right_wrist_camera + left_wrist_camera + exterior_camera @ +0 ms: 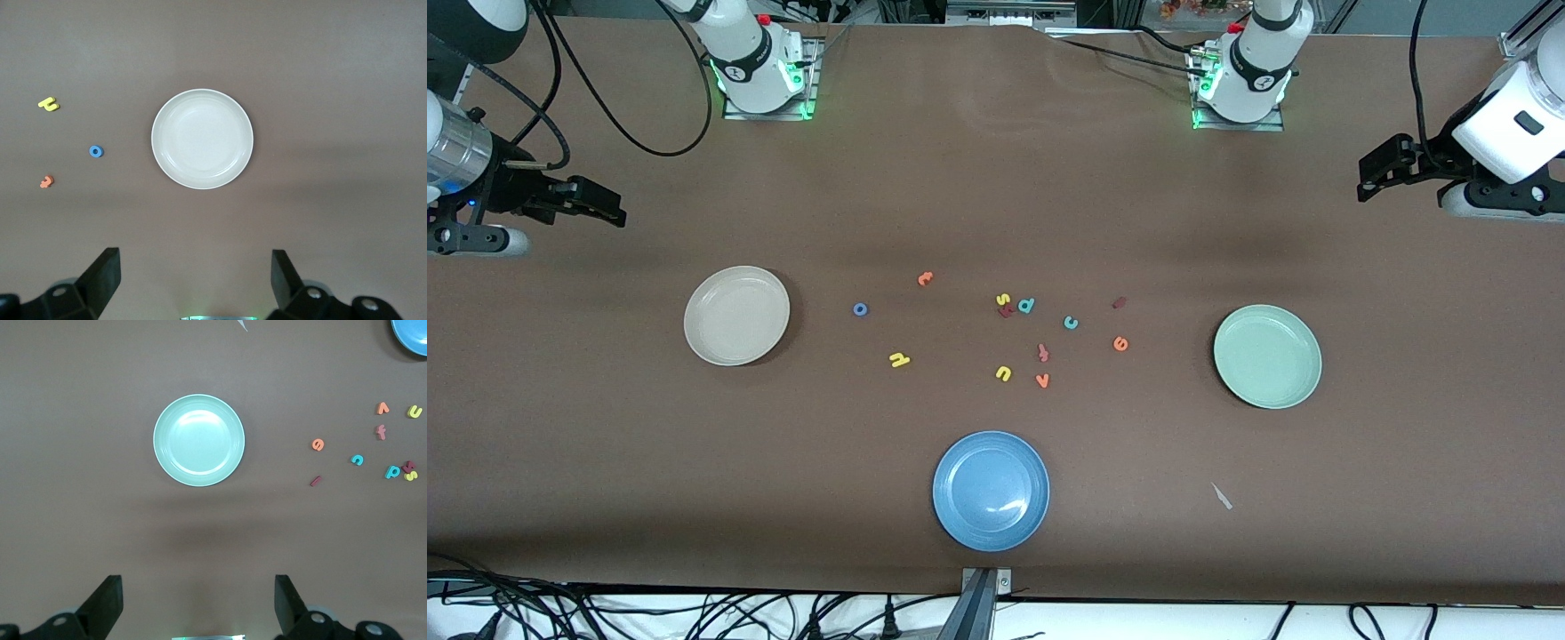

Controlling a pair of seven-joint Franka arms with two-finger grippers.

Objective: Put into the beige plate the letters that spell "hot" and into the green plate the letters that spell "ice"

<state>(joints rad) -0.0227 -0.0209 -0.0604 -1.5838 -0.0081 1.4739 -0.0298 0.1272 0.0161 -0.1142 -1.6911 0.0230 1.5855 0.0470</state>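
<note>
1. Black fingers of the right gripper [618,213] stand wide apart, holding nothing, above the tabletop [996,178] at the right arm's end.
2. Beige plate [736,315] empty; yellow h [899,360], blue o [860,309], orange t [926,278] beside it.
3. Teal c [1071,323], orange e [1120,343], maroon i [1120,303] lie toward the green plate [1267,356].
4. Left gripper [1376,173] fingers spread, empty, at the left arm's end.

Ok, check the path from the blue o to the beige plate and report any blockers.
Nothing visible blocks it. Bare table lies between the blue o and the beige plate. The yellow h and orange t lie clear of that path.
</note>
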